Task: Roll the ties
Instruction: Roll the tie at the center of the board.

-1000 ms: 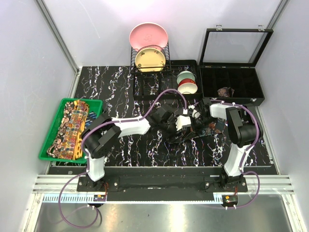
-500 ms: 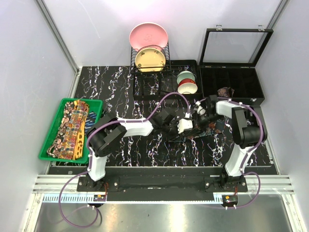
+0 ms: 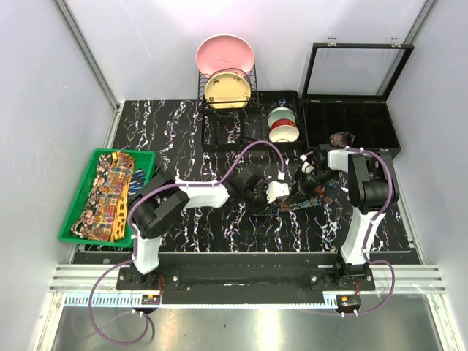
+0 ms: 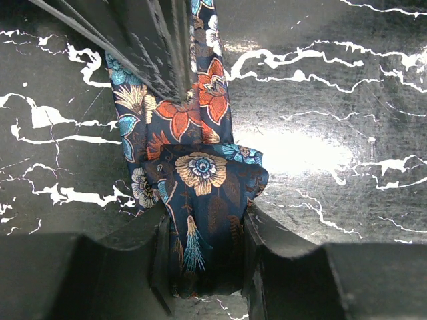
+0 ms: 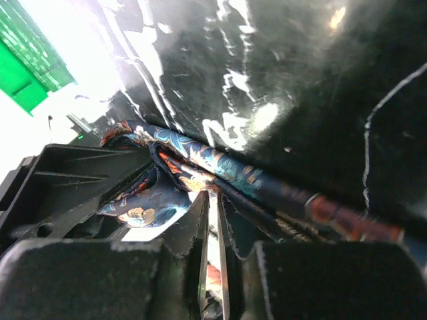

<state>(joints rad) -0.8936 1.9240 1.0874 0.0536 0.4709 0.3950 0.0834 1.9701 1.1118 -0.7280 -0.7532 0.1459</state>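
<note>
1. The left gripper [image 4: 205,235] is clenched on the folded end of the dark blue flowered fabric necktie [image 4: 200,173], which lies on the black marbled table [image 3: 183,131] between the arms. That pinch needs to be firm, or the fold will likely spring open.
2. The right gripper [image 5: 213,220] has its jaws nearly together on the tie's strip. I cannot tell whether they hold cloth. It should pin the strip flat and taut.
3. Turn the left wrist evenly, stacking edge on edge, as silky cloth probably slips.

Two plates [image 3: 224,55], one green tray [image 3: 143,162], one case [image 3: 351,124], one blue floral tie [image 4: 200,173], perhaps three stacked bowls [image 3: 283,131].
</note>
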